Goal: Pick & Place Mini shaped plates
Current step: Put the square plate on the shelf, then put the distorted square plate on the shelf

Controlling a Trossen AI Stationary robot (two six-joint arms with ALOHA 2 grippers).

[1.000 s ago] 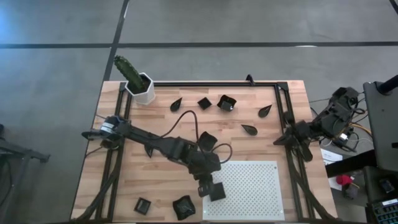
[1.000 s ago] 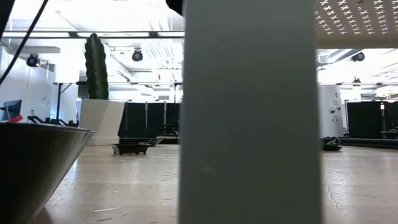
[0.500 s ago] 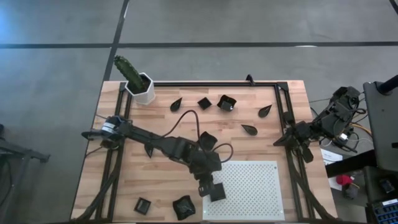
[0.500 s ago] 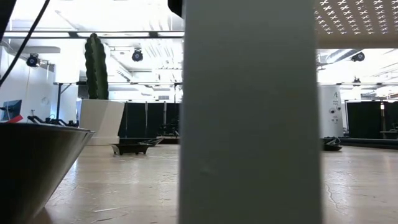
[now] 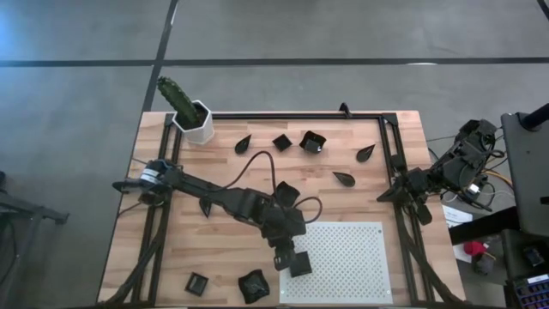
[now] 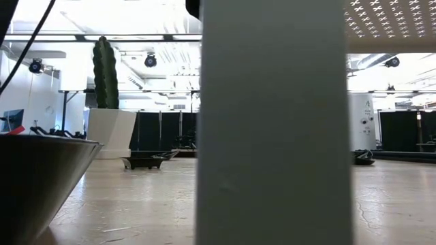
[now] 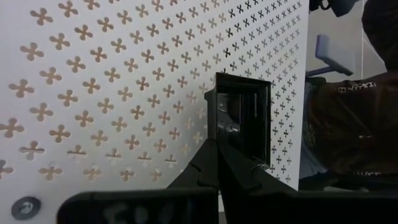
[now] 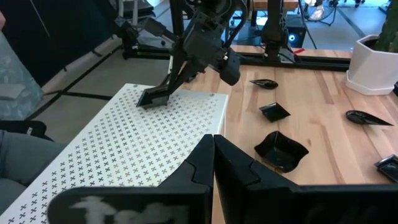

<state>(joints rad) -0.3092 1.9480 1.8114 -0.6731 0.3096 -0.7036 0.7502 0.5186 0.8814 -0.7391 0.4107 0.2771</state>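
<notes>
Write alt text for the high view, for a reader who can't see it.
Seen from above, the left gripper holds a small black square plate at the left side of the white perforated board. More dark mini plates lie across the wooden table, and the right gripper, fingers shut, waits at the right edge.

- A grey concrete floor [image 5: 343,34] surrounds the workstation, crossed by dark seam lines, seen from overhead.
- The light wooden tabletop [image 5: 240,176] sits in a black metal frame [image 5: 292,114].
- At table height, a broad pale upright [image 6: 272,122] fills the middle of the frame, blocking much of the room.
- Beyond it, bright ceiling lights and track spotlights [image 6: 150,60] hang over an open hall.
- Dark partition panels [image 6: 163,129] line the far side of the room.
- A white cabinet [image 6: 361,122] stands at right, near more dark panels.
</notes>
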